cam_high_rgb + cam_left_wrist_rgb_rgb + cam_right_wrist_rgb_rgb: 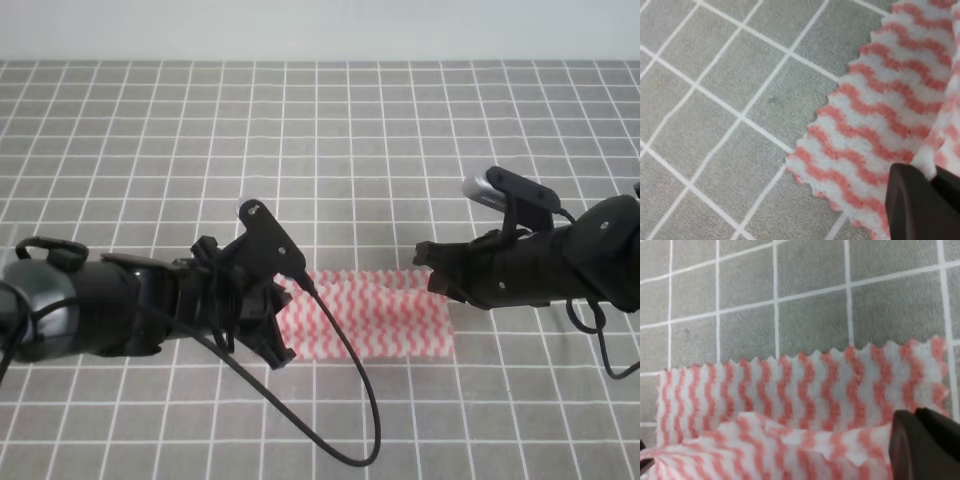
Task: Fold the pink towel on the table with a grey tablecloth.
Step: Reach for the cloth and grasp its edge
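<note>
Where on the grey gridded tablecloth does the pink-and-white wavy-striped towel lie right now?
In the exterior high view the pink-and-white wavy-striped towel lies low of centre on the grey gridded tablecloth, between the left gripper and the right gripper.

We had both arms low and reaching inward, left gripper (pixel 283 330) and right gripper (pixel 432 268) each pinched closed on fabric.

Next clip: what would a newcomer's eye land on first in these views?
The pink towel, wavy pink-and-white stripes against the grey gridded tablecloth, lies low in the middle of the table as a wide strip. A black arm comes in from each side: the left gripper at the towel's left end, the right gripper at its upper right corner. Both wrist views show a lifted layer of towel at the fingers, over a flat layer.
</note>
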You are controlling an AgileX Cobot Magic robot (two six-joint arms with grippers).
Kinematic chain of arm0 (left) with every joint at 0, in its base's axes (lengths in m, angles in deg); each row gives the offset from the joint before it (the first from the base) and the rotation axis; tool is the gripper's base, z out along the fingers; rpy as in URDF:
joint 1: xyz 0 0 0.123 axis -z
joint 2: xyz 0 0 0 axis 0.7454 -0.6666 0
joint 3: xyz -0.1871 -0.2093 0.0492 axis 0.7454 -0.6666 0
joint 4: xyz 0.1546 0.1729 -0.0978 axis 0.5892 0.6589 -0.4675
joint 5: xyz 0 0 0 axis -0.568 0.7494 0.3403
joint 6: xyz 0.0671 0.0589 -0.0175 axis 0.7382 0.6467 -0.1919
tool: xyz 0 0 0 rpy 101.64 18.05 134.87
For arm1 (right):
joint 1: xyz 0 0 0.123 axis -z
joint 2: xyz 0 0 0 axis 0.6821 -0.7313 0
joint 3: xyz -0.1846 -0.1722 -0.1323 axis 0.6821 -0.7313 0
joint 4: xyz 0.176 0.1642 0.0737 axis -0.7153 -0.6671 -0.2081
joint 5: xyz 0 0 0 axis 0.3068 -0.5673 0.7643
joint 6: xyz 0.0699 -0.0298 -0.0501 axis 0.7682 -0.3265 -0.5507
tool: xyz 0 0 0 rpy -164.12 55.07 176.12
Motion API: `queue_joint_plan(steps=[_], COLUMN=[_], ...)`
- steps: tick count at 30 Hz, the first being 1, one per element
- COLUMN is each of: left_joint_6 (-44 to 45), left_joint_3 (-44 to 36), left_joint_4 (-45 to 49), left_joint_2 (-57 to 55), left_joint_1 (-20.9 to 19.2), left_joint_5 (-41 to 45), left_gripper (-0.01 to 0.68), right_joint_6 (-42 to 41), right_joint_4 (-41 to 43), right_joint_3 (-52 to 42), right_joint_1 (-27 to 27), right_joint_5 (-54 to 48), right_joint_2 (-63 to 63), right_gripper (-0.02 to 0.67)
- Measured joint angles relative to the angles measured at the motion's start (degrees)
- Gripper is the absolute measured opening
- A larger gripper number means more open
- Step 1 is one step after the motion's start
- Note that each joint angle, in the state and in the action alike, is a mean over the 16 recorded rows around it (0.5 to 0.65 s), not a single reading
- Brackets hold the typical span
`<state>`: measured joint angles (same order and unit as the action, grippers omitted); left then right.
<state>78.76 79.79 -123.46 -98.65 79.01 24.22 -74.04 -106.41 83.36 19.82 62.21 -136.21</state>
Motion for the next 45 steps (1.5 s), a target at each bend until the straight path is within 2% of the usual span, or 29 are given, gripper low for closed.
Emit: queue_joint_plan(steps=[35,40,45], left_joint_6=[0.46,0.34,-0.03], left_joint_3=[2.09,2.09,2.09], left_joint_4=[0.25,0.08,0.25], left_joint_2=[-3.01,-2.91,-2.95], left_joint_1=[-0.01,-0.01,-0.03], left_joint_5=[-0.89,-0.73,-1.17], left_gripper=[-0.002,0.023,0.115], right_joint_6=[-0.23,-0.49,-0.73], right_joint_4=[0.17,0.1,0.04], right_joint_3=[1.56,1.57,1.58], right_joint_1=[0.08,0.08,0.08], right_joint_5=[1.33,1.71,1.84], right_joint_2=[-3.01,-3.38,-3.55], right_gripper=[-0.015,-0.015,-0.015])
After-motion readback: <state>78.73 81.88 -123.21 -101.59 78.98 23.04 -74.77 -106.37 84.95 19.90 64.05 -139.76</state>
